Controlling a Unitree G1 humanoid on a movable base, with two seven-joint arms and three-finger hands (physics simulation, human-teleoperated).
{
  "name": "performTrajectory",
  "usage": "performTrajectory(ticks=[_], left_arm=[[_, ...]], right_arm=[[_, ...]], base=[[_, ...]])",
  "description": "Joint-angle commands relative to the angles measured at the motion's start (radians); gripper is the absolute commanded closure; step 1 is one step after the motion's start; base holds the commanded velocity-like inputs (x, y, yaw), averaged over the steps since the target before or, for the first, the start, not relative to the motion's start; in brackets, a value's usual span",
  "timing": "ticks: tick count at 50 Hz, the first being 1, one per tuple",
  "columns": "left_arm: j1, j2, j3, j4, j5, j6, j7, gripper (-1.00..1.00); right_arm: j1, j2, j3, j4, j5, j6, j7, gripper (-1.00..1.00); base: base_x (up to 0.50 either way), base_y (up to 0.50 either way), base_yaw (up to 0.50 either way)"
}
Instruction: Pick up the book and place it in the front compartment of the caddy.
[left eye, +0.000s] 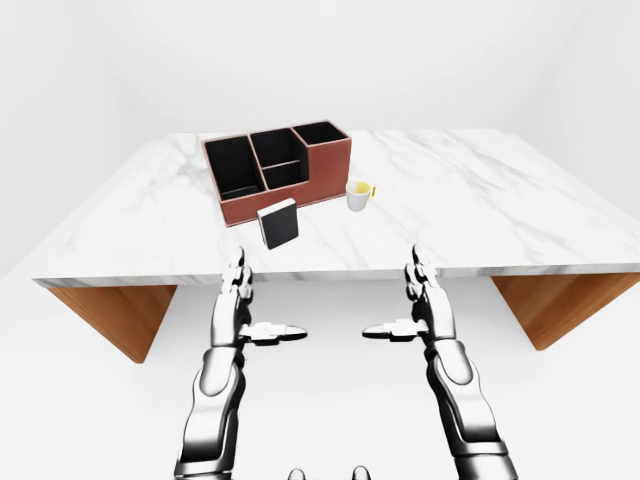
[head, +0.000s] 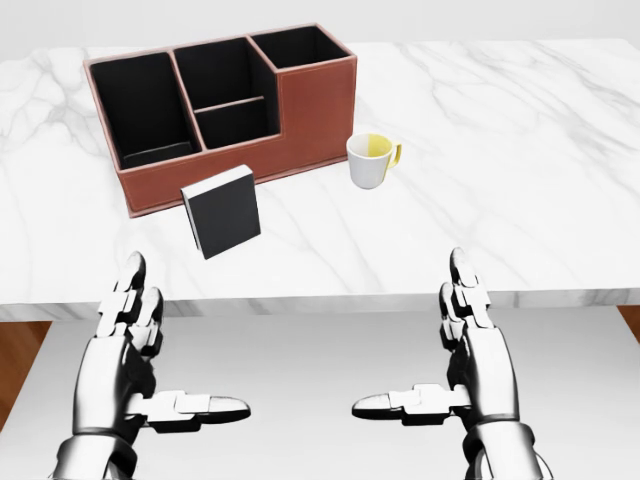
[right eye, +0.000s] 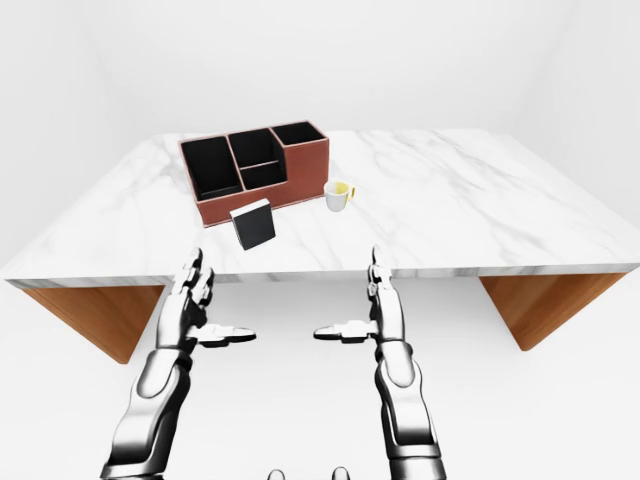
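Your left hand (head: 135, 355) and right hand (head: 470, 350) hover below marble tabletop (head: 520, 160), fingers spread wide, empty; black book (head: 222, 210) upright beside leather caddy (head: 225, 110).

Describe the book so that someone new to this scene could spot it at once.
On the marble table stands a red-brown caddy with black compartments. Just below the caddy in the head view, nearer the table's edge, the book stands upright and apart from it. It is a small black block with a white edge, unlike the white cup to its right.

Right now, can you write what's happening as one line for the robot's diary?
book: upright on table, beside caddy | mug: right of caddy | left robot hand: open, empty | right robot hand: open, empty
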Motion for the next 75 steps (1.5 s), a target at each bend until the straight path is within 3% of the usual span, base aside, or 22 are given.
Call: performTrajectory(ticks=[1,8,12,23,35,42,57,65,75], left_arm=[[0.097,0.013,0.052,-0.361,-0.107,0.033,-0.045,-1.00],[0.060,0.007,0.077,-0.303,-0.128,0.033,-0.044,-1.00],[0.048,0.004,0.110,-0.343,-0.198,0.033,-0.027,-1.00],[-0.025,0.052,0.223,-0.378,-0.345,0.033,0.037,-1.00],[-0.063,0.091,0.274,-0.361,-0.414,0.033,0.076,-1.00],[-0.088,0.106,0.284,-0.294,-0.436,0.033,0.084,-1.00],[-0.092,0.146,0.350,-0.366,-0.581,0.033,0.138,-1.00],[-0.086,0.151,0.355,-0.388,-0.593,0.033,0.147,-1.00],[-0.081,0.151,0.366,-0.421,-0.604,0.033,0.158,-1.00]], right_arm=[[0.009,-0.011,-0.023,-0.017,0.016,-0.006,0.031,-1.00],[0.024,-0.009,-0.020,-0.053,0.013,0.018,0.033,-1.00],[0.025,-0.008,-0.017,-0.052,0.010,0.023,0.033,-1.00],[0.034,-0.010,-0.021,-0.085,-0.002,0.042,0.028,-1.00],[0.059,-0.006,-0.012,-0.169,-0.018,0.091,0.021,-1.00],[0.074,-0.003,-0.002,-0.219,-0.033,0.091,0.019,-1.00],[0.107,0.005,0.045,-0.354,-0.078,0.091,0.015,-1.00],[0.150,-0.003,0.128,-0.539,-0.184,0.091,0.018,-0.99],[0.158,-0.005,0.161,-0.588,-0.211,0.091,0.006,-0.99]], base=[[0.00,0.00,0.00],[0.00,0.00,0.00],[0.00,0.00,0.00],[0.00,0.00,0.00],[0.00,0.00,0.00],[0.00,0.00,0.00],[0.00,0.00,0.00],[0.00,0.08,0.00],[0.00,0.42,0.00]])
